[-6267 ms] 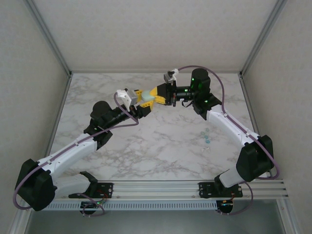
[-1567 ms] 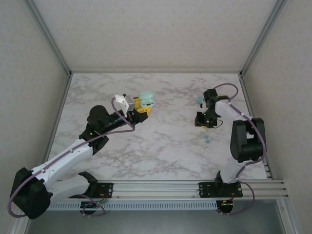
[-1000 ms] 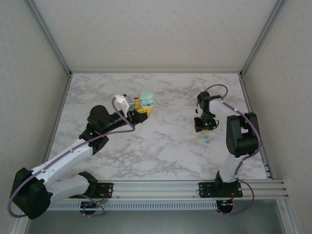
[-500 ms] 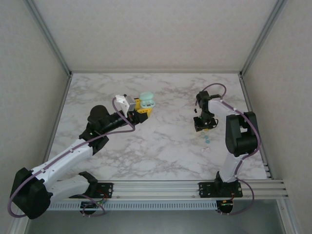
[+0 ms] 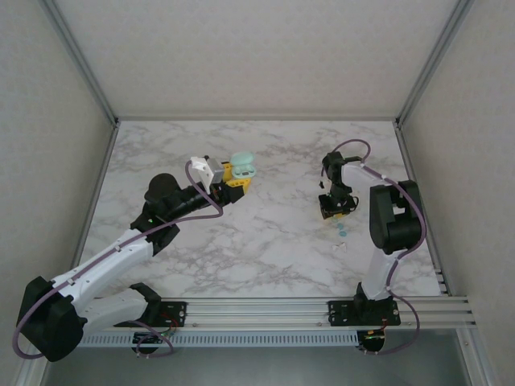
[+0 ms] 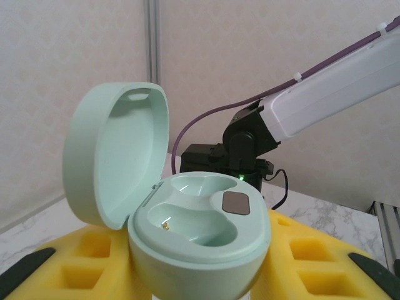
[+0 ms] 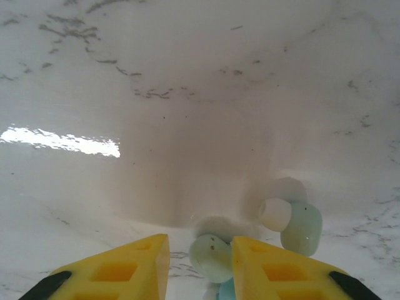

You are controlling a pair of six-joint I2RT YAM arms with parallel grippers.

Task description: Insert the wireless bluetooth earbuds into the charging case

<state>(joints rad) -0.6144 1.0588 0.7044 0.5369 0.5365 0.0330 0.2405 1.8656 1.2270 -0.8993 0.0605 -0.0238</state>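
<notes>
Marble-patterned table (image 5: 265,241), white walls all round.

Left gripper (image 5: 238,175): clamped on the lower half of the charging case (image 6: 200,225) and holding it above the table. The lid is hinged fully back, and both moulded wells are empty and face up.

Earbuds (image 5: 341,229): on the marble, well apart from the charging case, off to its right.

Right gripper (image 7: 200,241): down at the table, jaws narrowed around one earbud (image 7: 211,257). That earbud seems to touch one pad, with a sliver of gap at the other. Cannot tell if it is truly pinched. The second earbud (image 7: 301,228) has a white tip and lies just beside the first, about as far from the case.

Handling, my judgement:
- Earbuds are very light, hard, glossy and rounded, so they could squirt out from between the foam pads.
- Take each across its widest body, not by the tip, which looks soft, and squeeze gently.
- The case is light and smooth, and its hinge is the weak point.
- Holding it by the base and leaving the lid free looks right.
</notes>
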